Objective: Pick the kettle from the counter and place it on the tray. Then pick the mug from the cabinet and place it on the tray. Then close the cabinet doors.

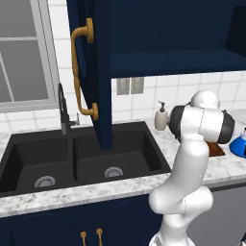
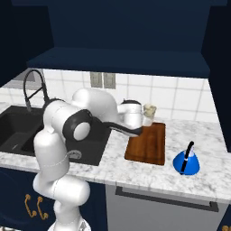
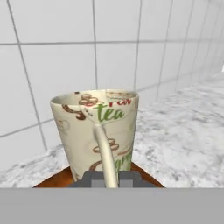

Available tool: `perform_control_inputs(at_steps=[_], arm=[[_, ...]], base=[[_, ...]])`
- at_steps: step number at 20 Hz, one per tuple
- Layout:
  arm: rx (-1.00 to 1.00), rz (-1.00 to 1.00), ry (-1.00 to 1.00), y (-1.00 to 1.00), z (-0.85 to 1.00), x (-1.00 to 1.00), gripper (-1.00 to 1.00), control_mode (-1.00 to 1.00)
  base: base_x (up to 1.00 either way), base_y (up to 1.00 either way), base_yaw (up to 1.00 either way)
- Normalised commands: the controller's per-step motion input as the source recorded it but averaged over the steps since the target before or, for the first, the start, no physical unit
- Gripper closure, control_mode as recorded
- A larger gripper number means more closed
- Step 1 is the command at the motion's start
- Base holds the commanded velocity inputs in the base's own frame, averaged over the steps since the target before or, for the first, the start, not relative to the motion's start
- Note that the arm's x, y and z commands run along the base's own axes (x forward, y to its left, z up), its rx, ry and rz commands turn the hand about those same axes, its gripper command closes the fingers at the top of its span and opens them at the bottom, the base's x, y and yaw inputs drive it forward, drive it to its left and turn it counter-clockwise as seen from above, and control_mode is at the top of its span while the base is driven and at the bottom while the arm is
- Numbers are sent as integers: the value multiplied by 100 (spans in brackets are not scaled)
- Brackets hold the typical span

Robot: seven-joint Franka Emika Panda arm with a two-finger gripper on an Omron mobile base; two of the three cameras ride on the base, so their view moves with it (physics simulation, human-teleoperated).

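**A:** Mug first: your cream-white ceramic mug (image 3: 97,133), printed with brown and green "tea" lettering, is held upright above the back of the reddish-brown wooden tray (image 2: 147,144), near the white tiled wall. Its loop handle faces the hand camera.

**B:** And the gripper (image 3: 108,177)?

**A:** You see its two dark fingertips pressed close on either side of that handle at the bottom of the hand view, so it has closed around the mug's handle.

**B:** Where is the kettle?

**A:** Your small bright blue cone-shaped kettle (image 2: 187,161) with the black handle sits on the speckled marble-look counter (image 2: 203,140), just beside the tray's right edge, not on it.

**B:** The cabinet?

**A:** You have the dark navy wall cabinet (image 1: 173,60) open; its left door (image 1: 96,72), with the long curved brass handle (image 1: 79,72), stands swung out over the black double sink (image 1: 77,158).
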Motion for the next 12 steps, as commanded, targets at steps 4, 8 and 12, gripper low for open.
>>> perform_control_inputs(at_steps=[4, 8, 12], arm=[[3, 22, -28, -18, -44, -82, 100, -100], [1, 24, -21, -32, -47, -81, 100, -100], [0, 34, -15, -17, -57, -44, 100, -100]], base=[[0, 0, 0], [0, 0, 0], [0, 0, 0]])
